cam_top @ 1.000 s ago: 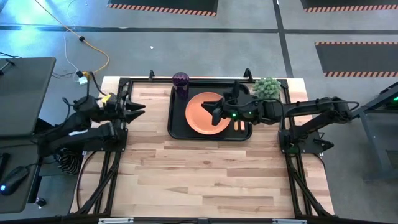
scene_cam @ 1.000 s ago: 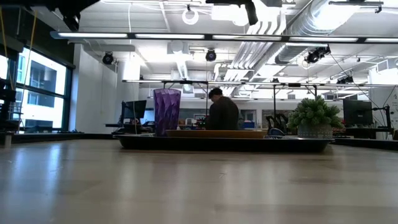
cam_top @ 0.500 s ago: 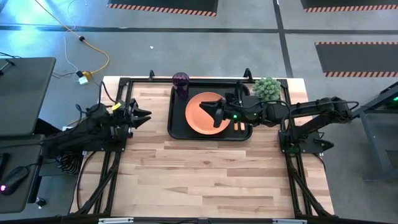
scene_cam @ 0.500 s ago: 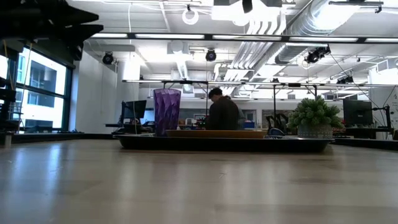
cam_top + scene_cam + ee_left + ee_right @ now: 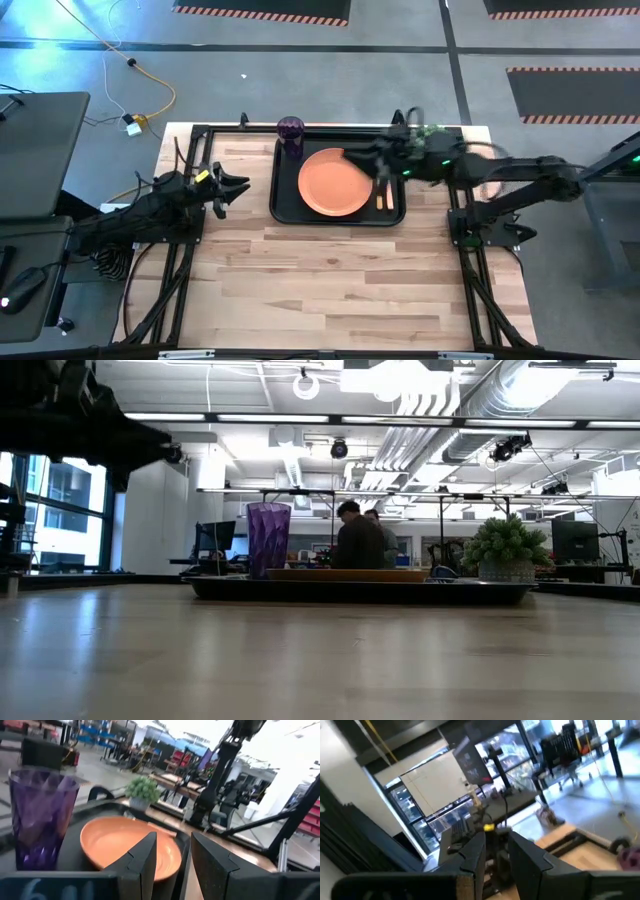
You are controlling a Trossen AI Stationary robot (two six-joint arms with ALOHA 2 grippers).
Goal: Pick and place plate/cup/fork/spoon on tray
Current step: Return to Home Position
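Note:
The black tray [image 5: 284,205] lies at the table's far middle. On it rest the orange plate [image 5: 333,183], the purple cup [image 5: 290,130] upright at its far left corner, and two slim orange utensil handles [image 5: 383,199] right of the plate. Which one is the fork and which the spoon does not show. My right gripper [image 5: 352,160] is blurred above the tray's far right part, its fingers a narrow gap apart [image 5: 496,837] and empty. My left gripper [image 5: 240,187] hangs by the table's left edge, pointing at the tray, fingers a narrow gap apart [image 5: 174,837] and empty.
A small green potted plant [image 5: 505,545] stands just past the tray's far right corner, partly under my right arm [image 5: 500,175]. Bare wooden table [image 5: 330,290] stretches from the tray to the near edge. People sit in the room beyond [image 5: 358,542].
My right gripper has drawn back from over the plate toward the table's far right and tipped upward. My left gripper has moved from the left edge a little toward the tray and come lower. The tableware has stayed still.

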